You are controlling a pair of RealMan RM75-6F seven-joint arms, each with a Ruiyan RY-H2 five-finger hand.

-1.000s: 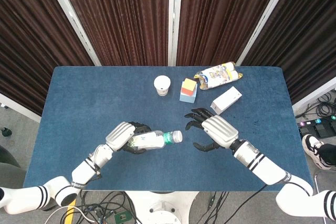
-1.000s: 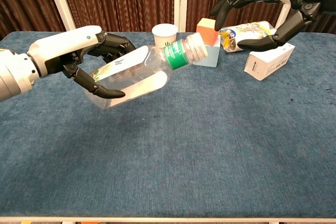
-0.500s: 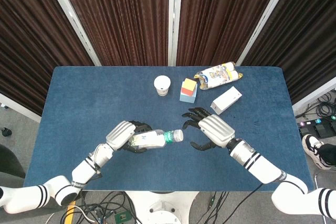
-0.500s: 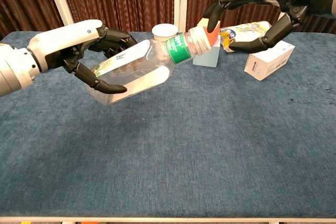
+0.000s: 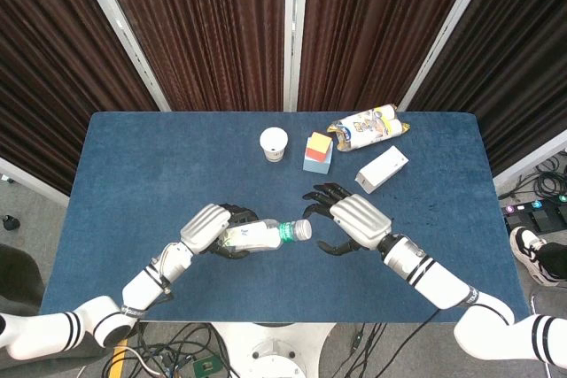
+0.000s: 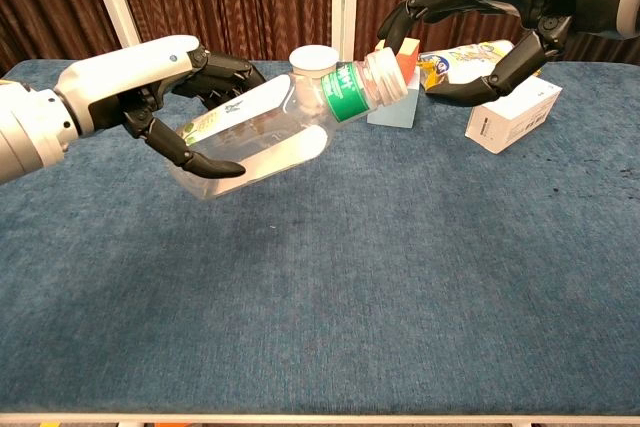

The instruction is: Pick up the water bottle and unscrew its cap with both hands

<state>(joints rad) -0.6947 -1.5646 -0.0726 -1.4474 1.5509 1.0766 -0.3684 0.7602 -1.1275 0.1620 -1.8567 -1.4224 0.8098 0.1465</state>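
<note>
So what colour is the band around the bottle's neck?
Green; the band shows best in the chest view.

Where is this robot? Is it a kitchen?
Probably not; it looks like a robot test room. A blue-covered table stands before dark curtains, with loose cables on the floor.

We saw the left hand (image 6: 165, 97) grip the tilted water bottle (image 6: 262, 132) above the table (image 6: 400, 277). The right hand (image 6: 480, 17) curved open-fingered around its cap (image 6: 385, 75).
</note>
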